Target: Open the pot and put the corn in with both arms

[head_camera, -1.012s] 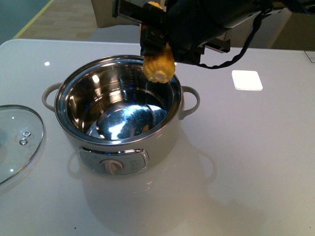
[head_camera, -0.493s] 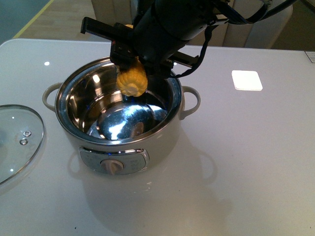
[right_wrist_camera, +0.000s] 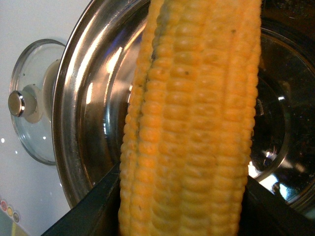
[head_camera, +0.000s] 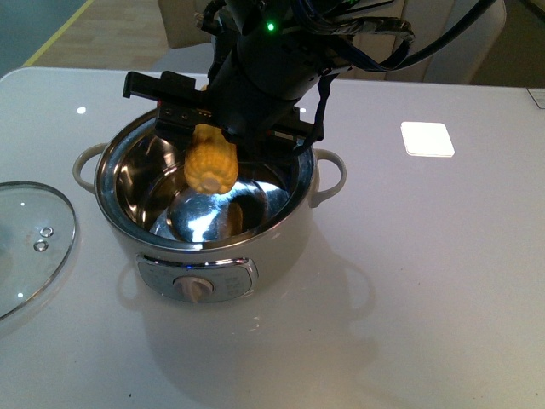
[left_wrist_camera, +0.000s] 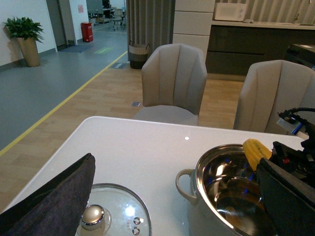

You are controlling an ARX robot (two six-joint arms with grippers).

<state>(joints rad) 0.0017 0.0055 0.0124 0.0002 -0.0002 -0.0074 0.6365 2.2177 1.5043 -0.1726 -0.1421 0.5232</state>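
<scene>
One glass lid (head_camera: pixel 30 243) lies flat on the white table (head_camera: pixel 443 281) at your far left, apart from the pot and knob up; the left wrist view shows its knob (left_wrist_camera: pixel 92 218) just beside a dark grey pad (left_wrist_camera: pixel 54 196) of the left gripper, whose second finger is also in frame, so you can tell from that that the left claw is spread wide open. Moving right, the pot (head_camera: pixel 204 213) stands uncovered near the table's middle, loop handles out to either side, dial panel facing the camera, steel bowl shiny and holding nothing on its floor. Above its opening you see the right gripper (head_camera: pixel 213 128) reaching in from the far side, jaws closed on the corn (head_camera: pixel 211 166), which hangs tip-down inside the rim line, its lower end clear of the bowl's bottom. Right wrist view confirms: the cob (right_wrist_camera: pixel 192 123) fills the frame lengthwise with black fingers (right_wrist_camera: pixel 93 211) flanking its near end and the bowl below. Further right, a pale square patch (head_camera: pixel 427 138) shows on the tabletop, well apart from the pot.
</scene>
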